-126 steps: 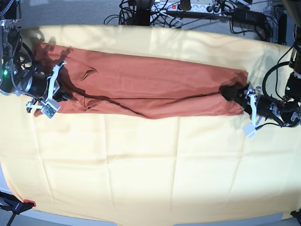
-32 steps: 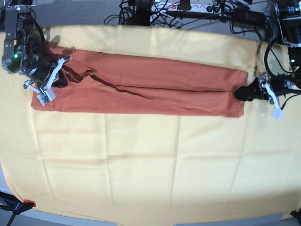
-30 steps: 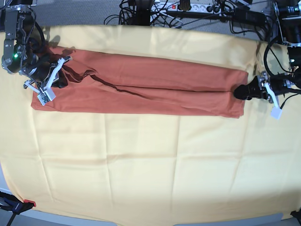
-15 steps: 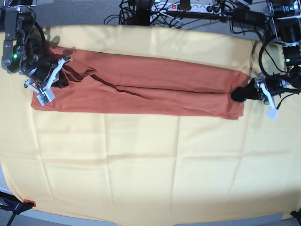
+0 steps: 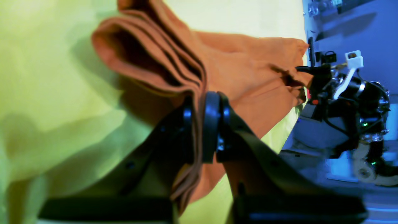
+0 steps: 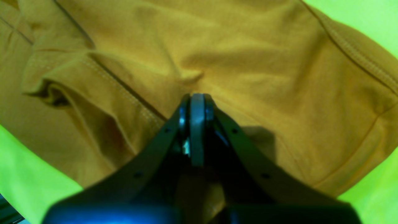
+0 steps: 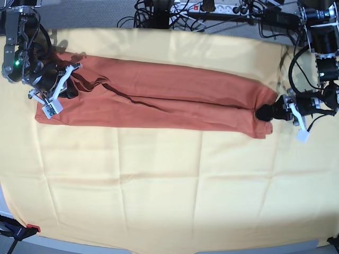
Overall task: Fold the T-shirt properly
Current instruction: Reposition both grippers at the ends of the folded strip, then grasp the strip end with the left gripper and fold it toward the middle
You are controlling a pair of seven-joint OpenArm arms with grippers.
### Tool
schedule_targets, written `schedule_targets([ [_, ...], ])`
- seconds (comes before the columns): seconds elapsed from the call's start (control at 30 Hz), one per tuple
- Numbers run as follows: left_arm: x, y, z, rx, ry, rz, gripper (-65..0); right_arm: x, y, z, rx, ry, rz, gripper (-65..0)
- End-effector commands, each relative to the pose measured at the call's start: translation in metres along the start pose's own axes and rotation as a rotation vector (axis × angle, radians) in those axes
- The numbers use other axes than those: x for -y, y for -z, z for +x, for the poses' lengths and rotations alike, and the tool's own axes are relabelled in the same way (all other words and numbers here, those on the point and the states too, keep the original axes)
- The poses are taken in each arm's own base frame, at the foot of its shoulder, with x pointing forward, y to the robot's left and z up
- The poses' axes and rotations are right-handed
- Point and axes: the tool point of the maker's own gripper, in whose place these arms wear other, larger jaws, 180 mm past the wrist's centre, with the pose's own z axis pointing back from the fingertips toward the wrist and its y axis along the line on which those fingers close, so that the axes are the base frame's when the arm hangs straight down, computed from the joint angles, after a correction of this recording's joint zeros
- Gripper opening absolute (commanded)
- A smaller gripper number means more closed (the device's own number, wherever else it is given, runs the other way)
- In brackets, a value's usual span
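The rust-orange T-shirt lies as a long folded band across the far part of the yellow cloth. At the band's right end, my left gripper is shut on the bunched edge. Up close in the left wrist view, the left gripper pinches several stacked layers of the T-shirt, which rise off the cloth. At the band's left end, my right gripper is shut on the fabric. In the right wrist view, the right gripper holds a small pucker of the T-shirt near a stitched hem.
Cables and a power strip run along the table's far edge. A red clamp sits at the near left corner. The right arm shows at the far end of the left wrist view.
My left gripper has shut on the T-shirt's right end and drawn it a little leftward, bunching that corner. The right gripper has stayed put on the left end.
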Motion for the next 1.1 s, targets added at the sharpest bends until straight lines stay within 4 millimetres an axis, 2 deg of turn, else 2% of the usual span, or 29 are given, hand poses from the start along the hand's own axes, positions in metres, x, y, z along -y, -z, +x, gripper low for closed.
schedule_targets([
  [0.0, 0.011, -0.008, 0.020, 0.031, 0.065, -0.010, -65.0, 0.004, -0.005, 0.009, 0.026, -0.018, -0.005, -65.0],
  [0.23, 0.055, -0.005, 0.036, 0.027, 0.261, -0.039, -65.0, 0.005, -0.005, 0.008, 0.024, -0.016, -0.009, -65.0],
  [0.43, 0.068, 0.001, 0.031, 0.022, 0.297, -0.062, -65.0, 0.005, -0.005, 0.008, 0.023, -0.016, -0.009, -65.0],
  [0.63, 0.078, 0.026, 0.012, 0.034, 0.224, -0.137, -65.0, 0.005, -0.005, 0.008, 0.024, -0.015, -0.009, -65.0],
  [0.8, 0.093, 0.046, 0.008, 0.065, 0.195, -0.207, -65.0, 0.005, -0.005, 0.008, 0.024, -0.015, -0.009, -65.0],
  [0.9, 0.103, 0.060, 0.001, 0.074, 0.182, -0.255, -65.0, 0.005, -0.005, 0.008, 0.024, -0.016, -0.008, -65.0],
  [1.07, 0.130, 0.091, -0.021, 0.030, 0.210, -0.359, -65.0, 0.005, -0.005, 0.008, 0.024, -0.016, -0.008, -65.0],
])
